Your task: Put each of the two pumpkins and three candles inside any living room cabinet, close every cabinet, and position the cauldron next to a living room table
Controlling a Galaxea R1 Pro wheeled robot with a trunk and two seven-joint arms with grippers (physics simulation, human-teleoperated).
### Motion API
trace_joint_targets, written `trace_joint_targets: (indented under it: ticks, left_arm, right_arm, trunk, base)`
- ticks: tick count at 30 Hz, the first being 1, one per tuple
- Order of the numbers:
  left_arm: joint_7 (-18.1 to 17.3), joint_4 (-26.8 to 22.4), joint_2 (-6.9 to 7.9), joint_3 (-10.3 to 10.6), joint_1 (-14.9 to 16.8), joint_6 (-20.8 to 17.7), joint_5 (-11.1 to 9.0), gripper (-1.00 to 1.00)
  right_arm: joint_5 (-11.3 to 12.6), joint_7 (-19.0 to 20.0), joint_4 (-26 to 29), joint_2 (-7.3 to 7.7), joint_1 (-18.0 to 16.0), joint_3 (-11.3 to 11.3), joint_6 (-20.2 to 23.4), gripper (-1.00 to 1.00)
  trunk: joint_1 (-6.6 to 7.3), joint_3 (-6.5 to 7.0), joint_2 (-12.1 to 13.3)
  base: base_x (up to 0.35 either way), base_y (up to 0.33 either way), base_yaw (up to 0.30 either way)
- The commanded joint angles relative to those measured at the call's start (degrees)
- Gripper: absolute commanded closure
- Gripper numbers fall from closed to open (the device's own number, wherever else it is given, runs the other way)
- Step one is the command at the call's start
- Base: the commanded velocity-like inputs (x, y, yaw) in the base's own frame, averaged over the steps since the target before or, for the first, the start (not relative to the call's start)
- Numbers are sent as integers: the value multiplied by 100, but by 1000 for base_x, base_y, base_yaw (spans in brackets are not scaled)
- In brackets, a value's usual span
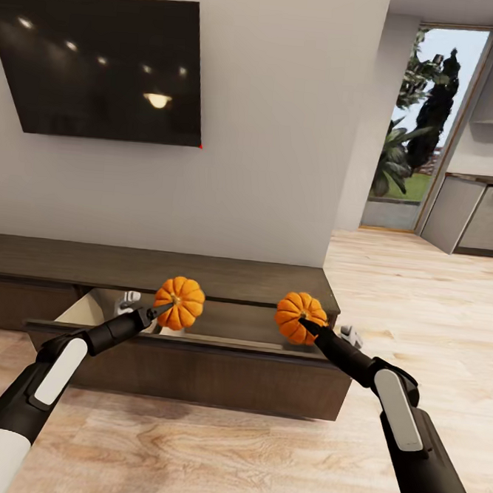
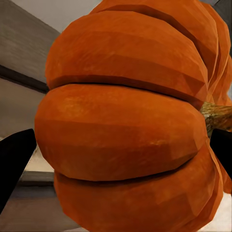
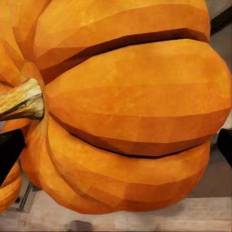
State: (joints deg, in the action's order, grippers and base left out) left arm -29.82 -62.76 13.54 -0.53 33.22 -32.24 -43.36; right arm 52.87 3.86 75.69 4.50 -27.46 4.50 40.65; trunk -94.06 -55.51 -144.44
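Each gripper's fingers pinch a pumpkin: left pumpkin [image 1: 179, 302], right pumpkin [image 1: 300, 317], both just above the open cabinet [image 1: 192, 372] drawer. They look hard, round, maybe slippery; hold the ribbed sides.

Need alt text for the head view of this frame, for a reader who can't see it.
Each arm holds an orange pumpkin over the open drawer of the long dark wood cabinet: left gripper on the left pumpkin, right gripper on the right pumpkin. A black TV hangs on the wall above.
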Motion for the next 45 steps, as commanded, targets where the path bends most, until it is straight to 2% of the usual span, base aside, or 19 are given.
trace_joint_targets:
  ticks: [1, 10, 29, 34, 45]
  left_arm:
    - [35, -5, 0, -4, 2, -52, -48, 100]
    - [401, 27, 0, -8, 9, -47, -49, 100]
    - [573, -23, -8, 7, 9, -45, -44, 100]
    - [850, -23, -9, 3, 9, -53, -48, 100]
    - [1057, -20, -18, 33, 9, -66, -17, 100]
  right_arm:
    - [-21, 29, -1, -1, -5, -14, 31, 100]
    - [-28, 23, -140, 18, -5, -120, 31, 100]
    - [-37, -3, -278, 40, -5, -108, 31, 100]
    - [-29, -561, -282, 3, -12, -147, 26, 100]
    - [-31, -841, -496, -14, -63, -267, 22, 100]
  trunk:
    - [2, -5, -3]
    - [2, -5, -3]
    - [2, -5, -3]
    - [2, -5, -3]
    - [2, -5, -3]
  base:
    - [0, 0, 0]
    - [0, 0, 0]
    - [73, 0, 0]
    - [12, 0, 0]
    - [1, 0, 0]
